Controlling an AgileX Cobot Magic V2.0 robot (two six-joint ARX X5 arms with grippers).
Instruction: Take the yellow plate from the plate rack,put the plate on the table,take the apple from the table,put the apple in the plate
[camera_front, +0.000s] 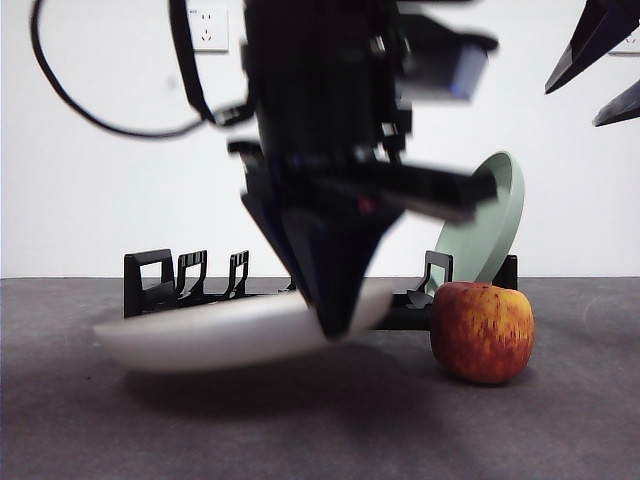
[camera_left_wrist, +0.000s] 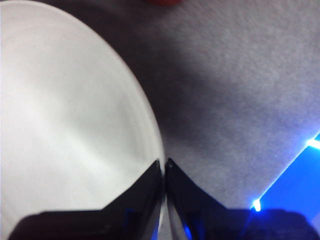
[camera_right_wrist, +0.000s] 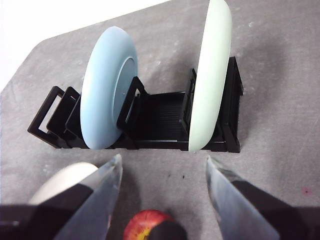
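Observation:
The yellow plate (camera_front: 220, 335) is cream and lies almost level, low over the table (camera_front: 300, 430), in front of the plate rack (camera_front: 150, 285). I cannot tell whether it touches the table. My left gripper (camera_front: 335, 325) comes down from above and is shut on the plate's right rim. The left wrist view shows its jaws (camera_left_wrist: 164, 162) pinching the plate (camera_left_wrist: 65, 125). The red-yellow apple (camera_front: 482, 332) stands on the table just right of the plate. My right gripper (camera_right_wrist: 164, 165) is open and empty, high above the rack (camera_right_wrist: 160, 115) and the apple (camera_right_wrist: 145, 222).
A pale green plate (camera_front: 485, 225) leans in the rack's right end, behind the apple. The right wrist view shows a blue plate (camera_right_wrist: 107, 87) standing in the rack's left part. A white wall stands behind the table.

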